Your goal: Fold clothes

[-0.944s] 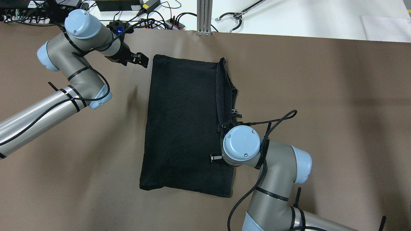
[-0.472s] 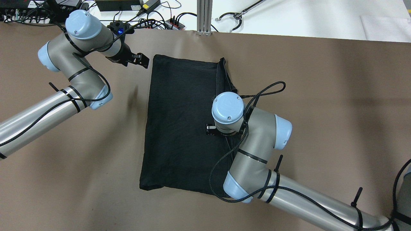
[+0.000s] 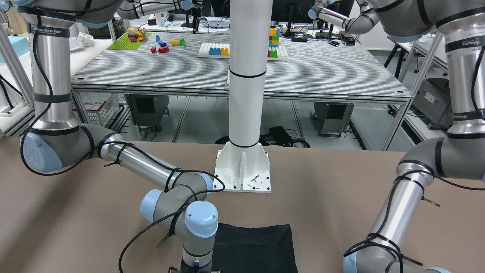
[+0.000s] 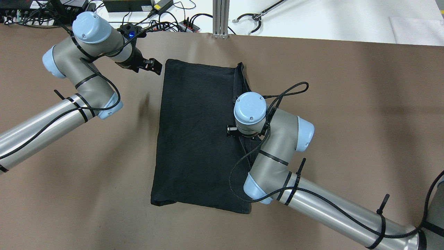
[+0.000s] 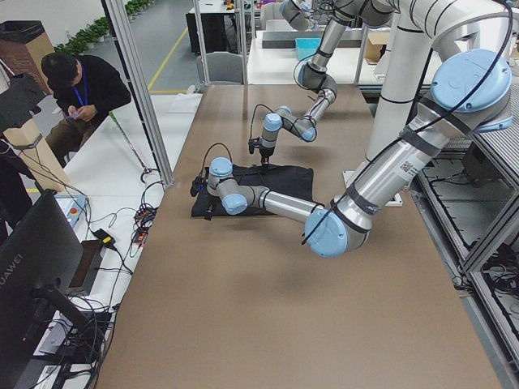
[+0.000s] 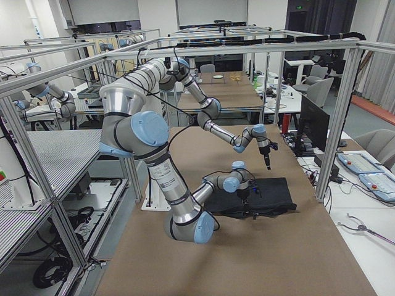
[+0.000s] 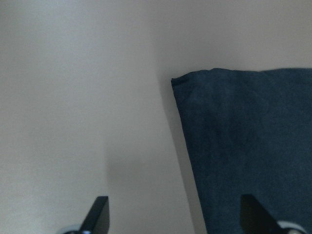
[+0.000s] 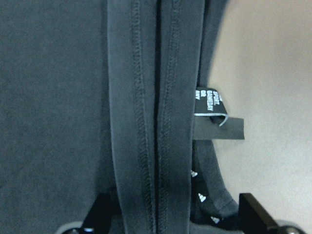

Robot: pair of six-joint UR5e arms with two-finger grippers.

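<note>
Right wrist-mounted: right gripper point(image 8: 173, 217) jaws apart astride black cloth's point(image 8: 48, 97) doubled hem point(image 8: 139, 97), running lengthwise ahead; left gripper point(image 4: 153, 66), also apart, beside far corner.

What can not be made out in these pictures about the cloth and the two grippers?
Overhead view: the right gripper is hidden under its own wrist, so contact with the black cloth is unclear.
Right wrist view: the print on the label is too small to read.
Front-facing view: the bottom edge cuts off most of the cloth.
Side views: the left gripper and the right one are too small to judge.
</note>
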